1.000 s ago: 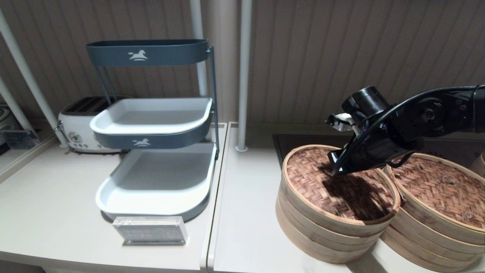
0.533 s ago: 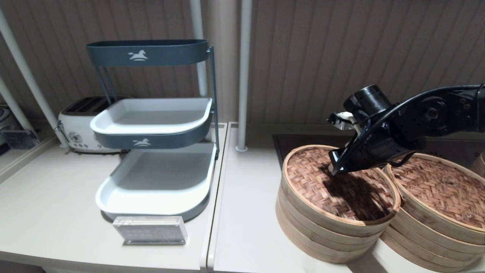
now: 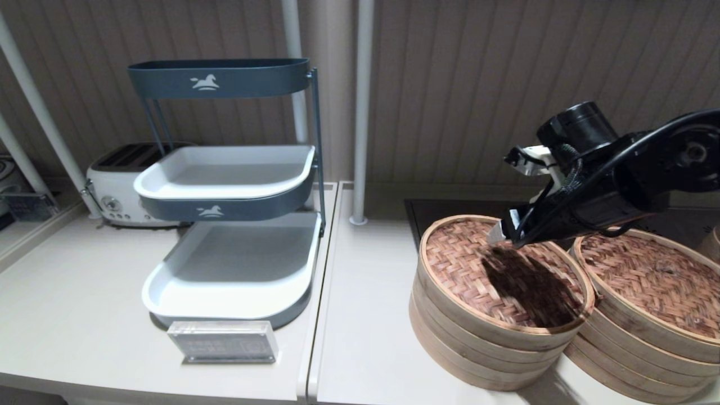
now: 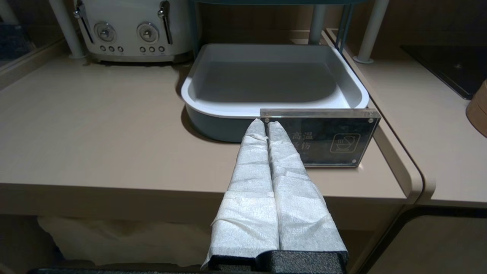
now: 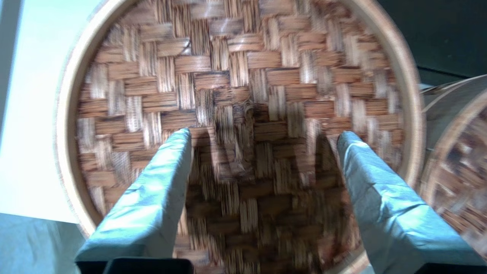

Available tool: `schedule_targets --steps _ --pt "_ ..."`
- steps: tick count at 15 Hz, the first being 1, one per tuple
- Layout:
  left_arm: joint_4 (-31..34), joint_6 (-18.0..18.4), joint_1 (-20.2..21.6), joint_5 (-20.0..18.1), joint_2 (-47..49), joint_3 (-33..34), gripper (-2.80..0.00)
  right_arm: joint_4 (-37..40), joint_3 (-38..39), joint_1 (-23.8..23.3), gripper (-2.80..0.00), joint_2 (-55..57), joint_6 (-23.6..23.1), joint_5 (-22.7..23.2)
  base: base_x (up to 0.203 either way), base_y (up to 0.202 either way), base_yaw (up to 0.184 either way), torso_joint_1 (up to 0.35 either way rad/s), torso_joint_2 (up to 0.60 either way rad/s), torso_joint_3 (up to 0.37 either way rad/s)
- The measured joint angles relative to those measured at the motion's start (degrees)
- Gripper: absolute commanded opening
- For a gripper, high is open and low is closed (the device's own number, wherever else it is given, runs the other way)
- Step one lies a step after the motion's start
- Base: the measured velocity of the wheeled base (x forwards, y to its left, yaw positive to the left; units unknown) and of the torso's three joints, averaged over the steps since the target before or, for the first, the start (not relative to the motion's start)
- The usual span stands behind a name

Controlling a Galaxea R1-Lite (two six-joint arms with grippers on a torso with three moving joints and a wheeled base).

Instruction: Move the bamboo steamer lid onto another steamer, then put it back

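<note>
Bamboo steamer lid (image 3: 495,270): seated on the stack at 4 o'clock on the desk (image 3: 365,337).
Another steamer (image 3: 652,292): touching, at 3 o'clock of it.
Right pincer (image 5: 262,139): released, above lid centre, holding nothing.
Left pincer (image 4: 266,123): clenched, empty, parked at 7 o'clock near the placard (image 4: 331,139).

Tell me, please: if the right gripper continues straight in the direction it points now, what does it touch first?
Most likely the woven top of the bamboo steamer lid. The right gripper is open, above the lid, aimed near its dark centre loop. The exact gap is unclear.
</note>
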State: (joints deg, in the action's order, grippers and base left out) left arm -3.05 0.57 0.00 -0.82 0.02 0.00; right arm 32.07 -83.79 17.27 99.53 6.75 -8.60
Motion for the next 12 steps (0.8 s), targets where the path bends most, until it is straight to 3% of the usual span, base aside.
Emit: schedule_targets --steps 1,7,12 --pt "0.0 0.0 0.0 0.0 0.0 0.0 -2.8 0.1 0.0 -0.1 -2.8 -1.5 0.0 0.0 0.0 0.0 0.0 0.0 0.0 0.0" --pt "0.0 0.0 0.0 0.0 0.0 0.0 -2.8 3.2 1.9 -1.3 -2.8 -13.8 1.2 -0.1 0.0 0.0 0.0 0.0 0.0 0.0" --pt "0.0 0.0 0.0 0.0 0.0 0.0 -2.8 6.0 11.6 -4.8 -2.8 -28.9 2.5 -0.5 0.0 0.0 0.0 0.0 0.0 0.0"
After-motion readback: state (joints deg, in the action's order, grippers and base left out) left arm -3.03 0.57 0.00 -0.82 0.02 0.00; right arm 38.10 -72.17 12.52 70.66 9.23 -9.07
